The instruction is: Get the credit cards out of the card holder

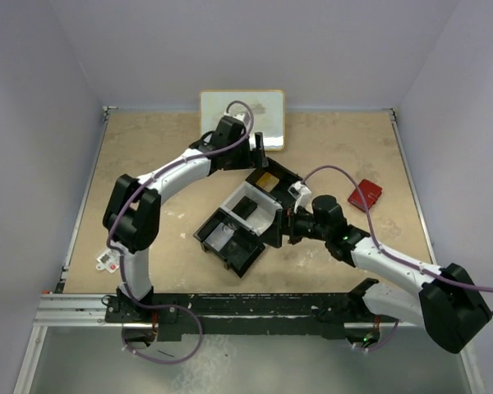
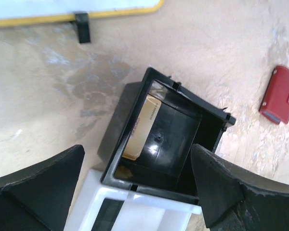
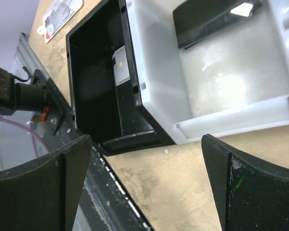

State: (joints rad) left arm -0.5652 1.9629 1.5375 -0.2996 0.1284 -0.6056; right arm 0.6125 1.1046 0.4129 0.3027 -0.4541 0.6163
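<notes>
Drop-off seems done: left gripper (image 2: 137, 156) and right gripper (image 3: 147, 144) gape empty over long black-and-white plastic tray (image 2: 188, 94) (cards (image 2: 140, 126) inside); small red folding card holder (image 1: 365, 194) needs reaching next.

The right end effector (image 3: 144, 144) has its two dark fingers (image 3: 38, 192) spread wide, gripping nothing, over the tan bench (image 3: 183, 178) just beside a tray (image 3: 149, 130) whose black compartment (image 3: 94, 91) has a pale card (image 3: 121, 65) leaning on its wall and whose white compartment (image 3: 221, 82) holds a black card (image 3: 207, 21).
</notes>
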